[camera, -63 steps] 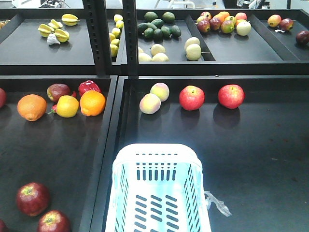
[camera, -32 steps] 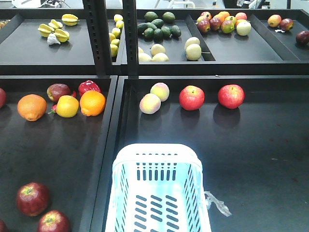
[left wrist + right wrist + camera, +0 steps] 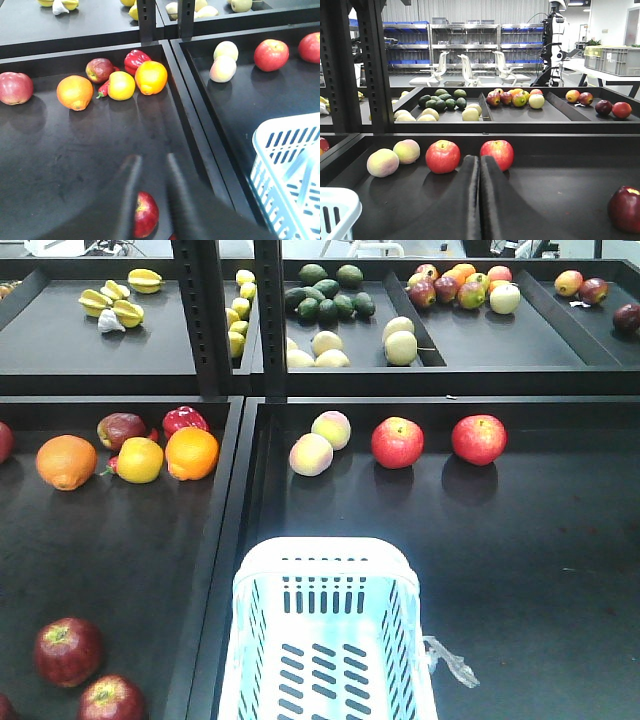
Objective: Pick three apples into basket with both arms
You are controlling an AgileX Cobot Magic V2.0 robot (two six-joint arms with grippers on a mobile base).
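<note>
The pale blue-white basket (image 3: 325,640) stands at the front of the right tray, its rim also in the left wrist view (image 3: 285,165). Two dark red apples (image 3: 67,651) (image 3: 111,700) lie at the front of the left tray. Two brighter red apples (image 3: 397,442) (image 3: 478,438) sit at the back of the right tray. Neither arm shows in the front view. My left gripper (image 3: 152,159) is open above the left tray, and a dark red apple (image 3: 146,214) shows low in the gap between its fingers. My right gripper (image 3: 478,160) is shut and empty, pointing between the two red apples (image 3: 443,156) (image 3: 497,152).
Oranges (image 3: 66,461) (image 3: 191,453), a yellow fruit (image 3: 139,460), a red pepper (image 3: 184,420) and a small dark apple (image 3: 121,428) crowd the back of the left tray. Two peaches (image 3: 311,453) lie left of the red apples. A raised divider (image 3: 230,540) separates the trays. Another dark apple (image 3: 625,208) lies far right.
</note>
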